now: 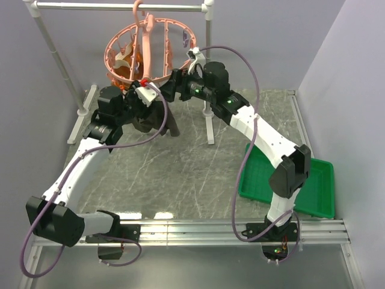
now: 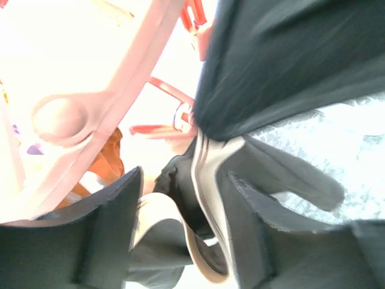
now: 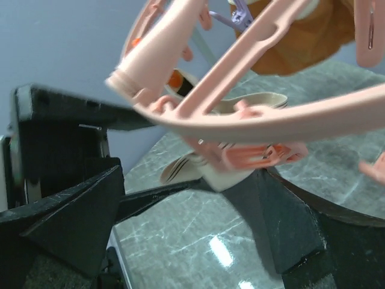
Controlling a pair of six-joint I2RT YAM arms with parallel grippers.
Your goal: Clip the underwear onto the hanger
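You're seeing the salmon-pink hanger (image 1: 146,42) hanging by its hook, dark olive underwear (image 2: 283,180) dangling under the hanger's near rim, tan waistband uppermost.

The left arm (image 1: 84,165) and right arm (image 1: 258,129) meet just below the salmon-pink hanger (image 1: 147,51), which hangs from a white pipe rack (image 1: 120,7) at upper centre. The dark underwear (image 1: 162,123) droops beneath them. A green tray (image 1: 316,186) sits at lower right.

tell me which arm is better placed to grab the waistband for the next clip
Left, likely: the waistband runs between the fingers of the open left gripper. The right gripper is open up at the hanger ring.
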